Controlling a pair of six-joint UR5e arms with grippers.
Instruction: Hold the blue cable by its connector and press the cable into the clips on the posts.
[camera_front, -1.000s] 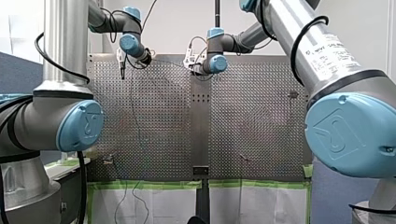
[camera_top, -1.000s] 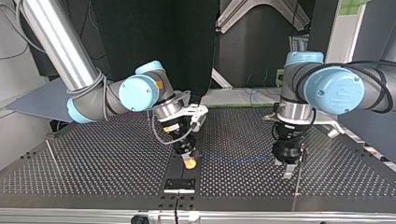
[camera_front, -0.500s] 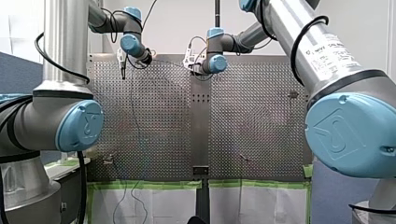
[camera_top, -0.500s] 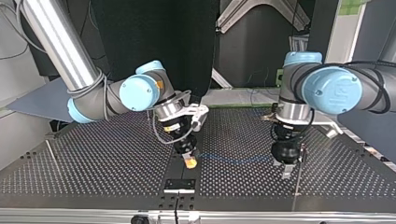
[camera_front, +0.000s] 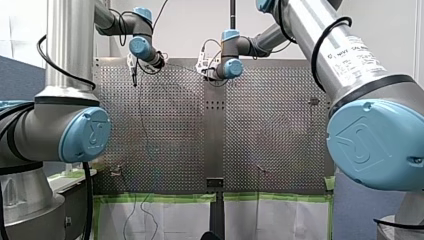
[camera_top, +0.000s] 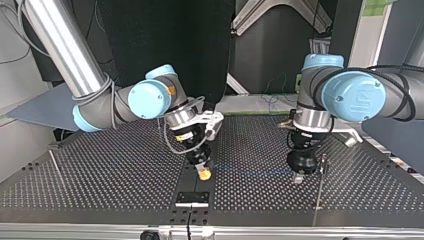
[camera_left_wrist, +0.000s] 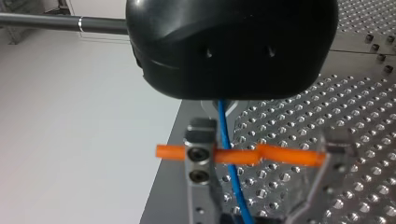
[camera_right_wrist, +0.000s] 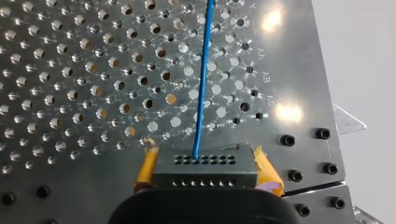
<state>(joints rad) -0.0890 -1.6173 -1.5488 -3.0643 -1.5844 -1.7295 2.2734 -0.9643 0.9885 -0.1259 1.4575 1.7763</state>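
Observation:
The blue cable (camera_top: 250, 171) hangs just over the perforated table (camera_top: 100, 185) between my two grippers. My right gripper (camera_top: 202, 173), at the top view's left, is shut with its yellow pads (camera_right_wrist: 147, 170) on the black connector (camera_right_wrist: 205, 173). The cable (camera_right_wrist: 201, 88) leaves the connector ahead of it. My left gripper (camera_top: 298, 177), at the top view's right, has its fingers apart on either side of the cable's other stretch, beside a thin post (camera_top: 320, 190). In the left wrist view the cable (camera_left_wrist: 232, 186) comes out from under the black housing (camera_left_wrist: 233, 46) and passes an orange strip (camera_left_wrist: 285, 156).
A second thin post (camera_top: 55, 167) stands at the top view's left. A small black plate (camera_top: 192, 197) lies near the table's edge below my right gripper. In the left wrist view a metal block with two screws (camera_left_wrist: 200, 163) stands beside the cable.
My left gripper has shifted a little toward the top view's left and its fingers are still apart, with the cable between them. My right arm has not moved.

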